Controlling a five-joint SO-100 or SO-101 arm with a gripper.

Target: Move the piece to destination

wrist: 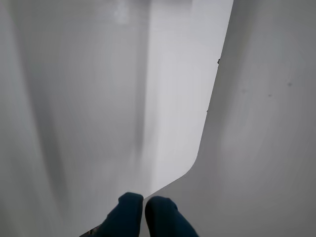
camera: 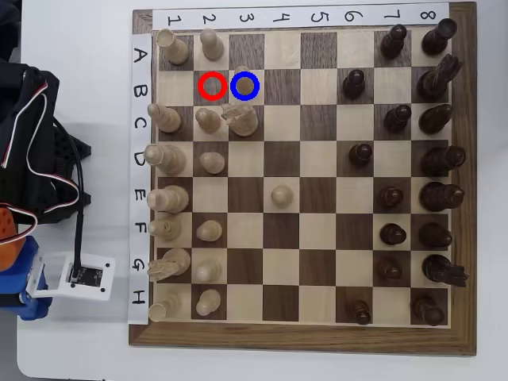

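The overhead view shows a wooden chessboard (camera: 302,337) with light pieces on the left and dark pieces on the right. A red ring (camera: 211,86) marks the dark square B2, which looks bare. Beside it, a blue ring (camera: 246,86) marks B3, where a light pawn seems to stand. The arm sits folded off the board's left side, far from both rings. In the wrist view my gripper (wrist: 144,206) shows two blue fingertips pressed together with nothing between them. No chess piece appears in that view.
A light knight (camera: 240,119) and a pawn (camera: 207,120) stand just below the rings in row C. The arm's white camera mount with a black cable lies left of the board. The wrist view shows a white tabletop (wrist: 98,98) with a rounded corner.
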